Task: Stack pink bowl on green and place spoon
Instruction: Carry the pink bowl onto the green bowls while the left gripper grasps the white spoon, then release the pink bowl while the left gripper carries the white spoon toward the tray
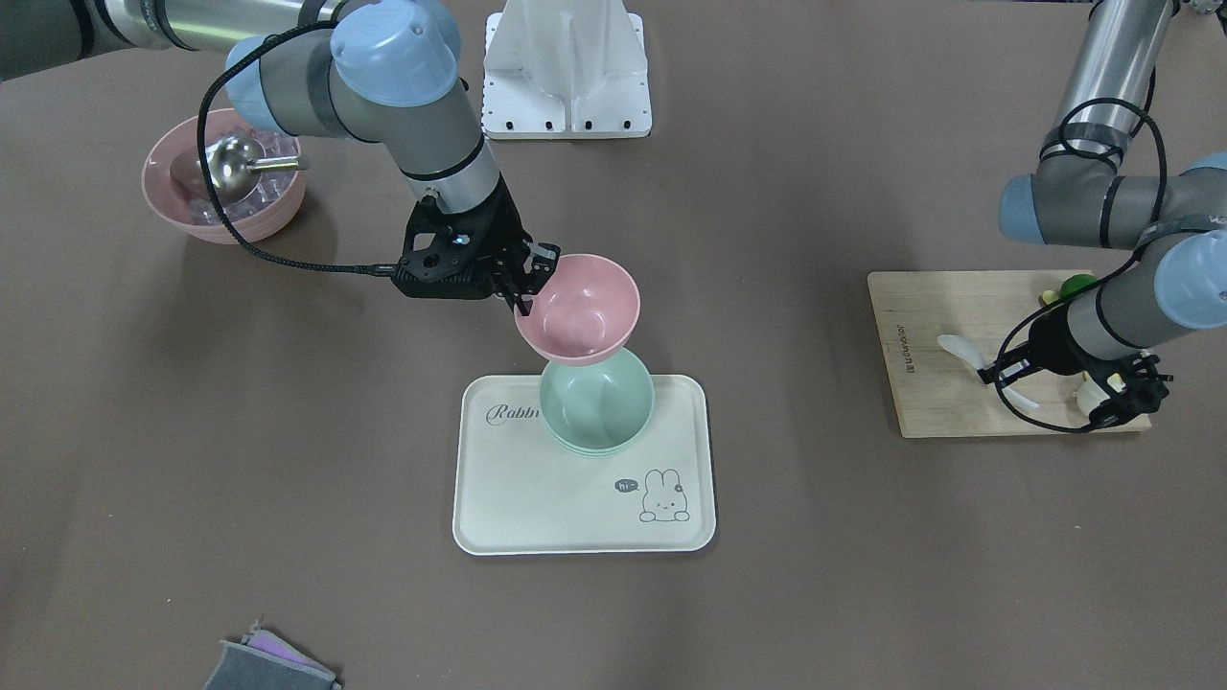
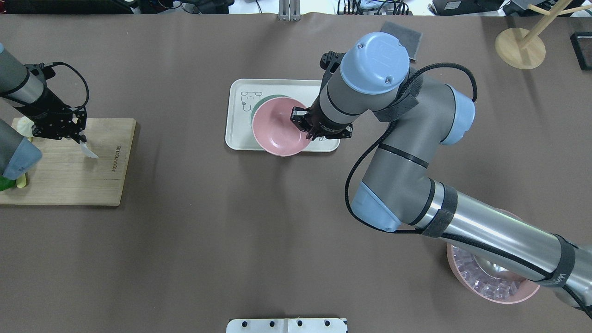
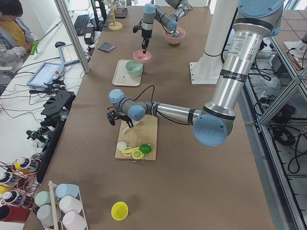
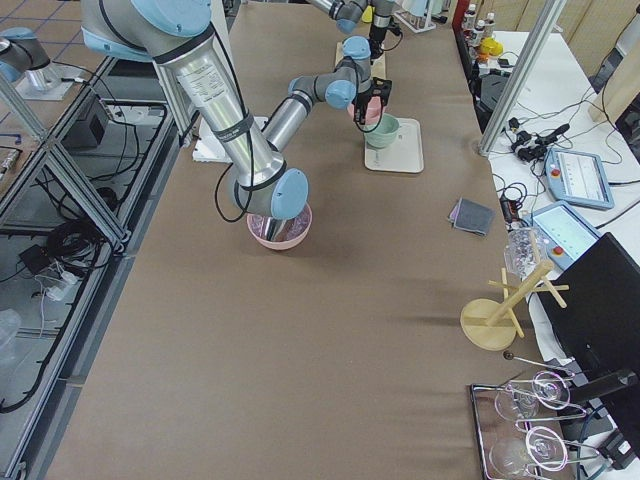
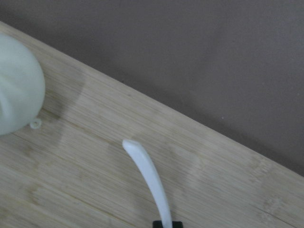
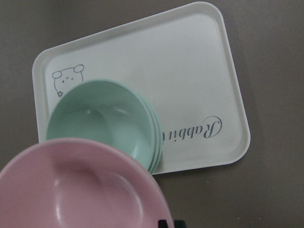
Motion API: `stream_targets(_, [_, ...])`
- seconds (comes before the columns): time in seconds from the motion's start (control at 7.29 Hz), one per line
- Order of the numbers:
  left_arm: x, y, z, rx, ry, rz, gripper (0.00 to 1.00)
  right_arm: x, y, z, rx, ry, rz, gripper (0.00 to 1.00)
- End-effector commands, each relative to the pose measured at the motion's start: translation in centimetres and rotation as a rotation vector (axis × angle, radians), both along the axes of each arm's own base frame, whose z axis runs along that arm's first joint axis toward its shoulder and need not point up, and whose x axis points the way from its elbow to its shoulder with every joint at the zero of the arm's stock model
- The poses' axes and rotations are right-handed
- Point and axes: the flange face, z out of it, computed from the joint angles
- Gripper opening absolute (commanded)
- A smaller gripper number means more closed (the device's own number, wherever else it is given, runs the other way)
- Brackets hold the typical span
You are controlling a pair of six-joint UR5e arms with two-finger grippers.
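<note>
We see the slim, gently curved white spoon (image 1: 960,351) running diagonally from upper left to lower right over the wooden board (image 1: 920,402) at the front view's right. It is pinched by the left gripper (image 1: 993,372), whose arm reaches in low from the right edge. The right gripper (image 1: 525,278), wrist angled down, clamps the left rim of the glossy pink bowl (image 1: 578,309), mouth up, above the green bowl (image 1: 596,407) on the tray (image 1: 537,508) at centre.

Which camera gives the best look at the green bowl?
Right wrist-mounted: the green bowl is close, its inside mostly visible. Front-facing shows it partly behind the pink bowl; overhead, only a rim sliver; side views, tiny.
</note>
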Motion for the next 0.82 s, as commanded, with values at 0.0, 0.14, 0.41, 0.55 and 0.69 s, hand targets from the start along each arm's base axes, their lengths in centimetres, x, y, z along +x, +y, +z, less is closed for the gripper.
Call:
stream_targets(0.0, [0.6,-1.1,-2.6,-0.014,0.016,-0.035,0.0,-0.5,-0.6,0.2,0.02,-0.004,0.021,0.0])
stream_targets(0.14, [0.7,-1.1,-2.8,-0.012,0.019,-0.034,0.0,-2.1,-2.1,-0.2,0.035,-0.005,0.042,0.0])
stream_targets(0.41, [0.5,-1.0,-3.4,-0.001,0.026,-0.036,0.0,-3.8,-3.9,0.1,0.028,-0.007,0.056,0.0])
stream_targets(0.55, [0.3,-0.7,-3.0,-0.006,0.023,-0.039,0.0,-4.4,-4.4,1.1,0.021,0.005,0.055,0.0])
stream_targets(0.69, [0.3,-0.6,-3.3,-0.001,0.027,-0.038,0.0,-4.3,-4.7,1.1,0.026,-0.006,0.06,0.0])
